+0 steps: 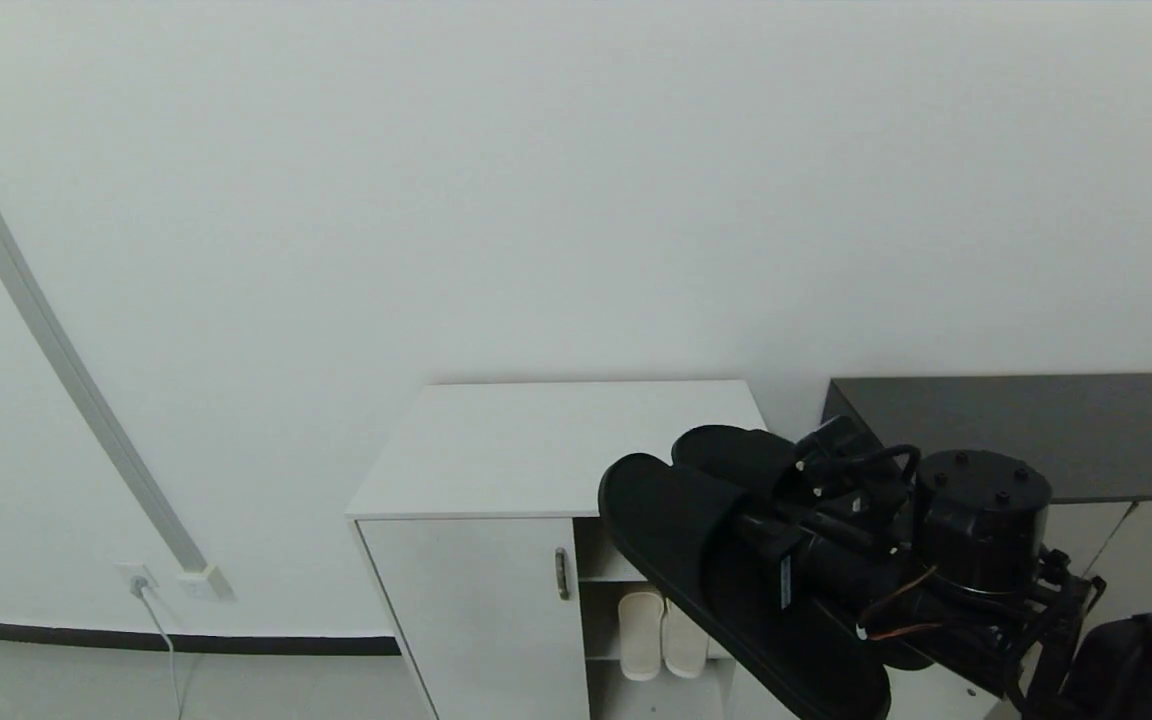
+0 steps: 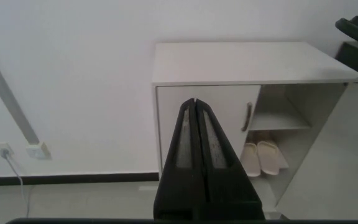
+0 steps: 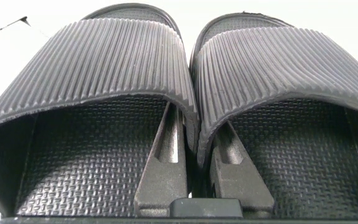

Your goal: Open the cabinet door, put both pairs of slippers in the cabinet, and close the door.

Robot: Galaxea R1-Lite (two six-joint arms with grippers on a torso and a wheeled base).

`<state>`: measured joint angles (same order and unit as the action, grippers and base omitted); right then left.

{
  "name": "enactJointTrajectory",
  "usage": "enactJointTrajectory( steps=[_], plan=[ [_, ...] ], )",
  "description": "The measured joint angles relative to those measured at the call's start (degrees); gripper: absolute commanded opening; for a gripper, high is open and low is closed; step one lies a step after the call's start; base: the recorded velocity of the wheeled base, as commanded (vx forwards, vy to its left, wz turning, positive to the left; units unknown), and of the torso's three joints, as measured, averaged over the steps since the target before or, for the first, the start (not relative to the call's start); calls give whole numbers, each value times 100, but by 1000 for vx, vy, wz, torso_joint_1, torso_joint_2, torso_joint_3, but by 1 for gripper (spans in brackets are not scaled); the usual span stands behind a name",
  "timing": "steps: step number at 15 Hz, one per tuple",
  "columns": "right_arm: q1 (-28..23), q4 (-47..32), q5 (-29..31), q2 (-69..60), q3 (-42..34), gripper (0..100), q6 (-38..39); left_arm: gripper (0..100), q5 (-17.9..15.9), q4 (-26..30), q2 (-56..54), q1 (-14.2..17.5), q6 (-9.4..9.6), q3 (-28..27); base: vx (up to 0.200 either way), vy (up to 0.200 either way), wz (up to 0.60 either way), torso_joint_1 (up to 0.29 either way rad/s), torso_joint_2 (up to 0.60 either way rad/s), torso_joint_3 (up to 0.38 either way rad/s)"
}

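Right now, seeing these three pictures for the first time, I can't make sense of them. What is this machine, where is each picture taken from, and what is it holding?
It is a robot with two arms, each ending in a two-fingered hand. The wide picture comes from a camera on its head. The other two come from cameras on its wrists, each looking along that arm's hand. The right hand is shut on a pair of black slippers, one finger inside each, pinching them together. The left hand is shut and empty, facing a white cabinet. The cabinet's right side is open, and a pair of white slippers already sits on a shelf inside.
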<state>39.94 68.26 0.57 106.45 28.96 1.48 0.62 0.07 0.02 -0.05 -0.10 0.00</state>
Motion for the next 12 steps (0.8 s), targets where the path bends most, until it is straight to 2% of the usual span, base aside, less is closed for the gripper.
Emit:
enactJointTrajectory(
  steps=[8, 11, 12],
  plan=[
    [35, 22, -15, 5, -132, 0, -137, 0, 4, -2, 0, -2, 7, 0, 0, 0, 0, 0, 0, 0],
    [61, 48, -26, 11, -177, 0, -157, 0, 16, 2, 0, -6, -4, 0, -200, 0, 0, 4, 1, 1],
    [52, 66, -24, 27, -184, 0, -158, 0, 16, 0, 0, -5, -4, 0, 0, 0, 0, 0, 0, 0]
  ],
)
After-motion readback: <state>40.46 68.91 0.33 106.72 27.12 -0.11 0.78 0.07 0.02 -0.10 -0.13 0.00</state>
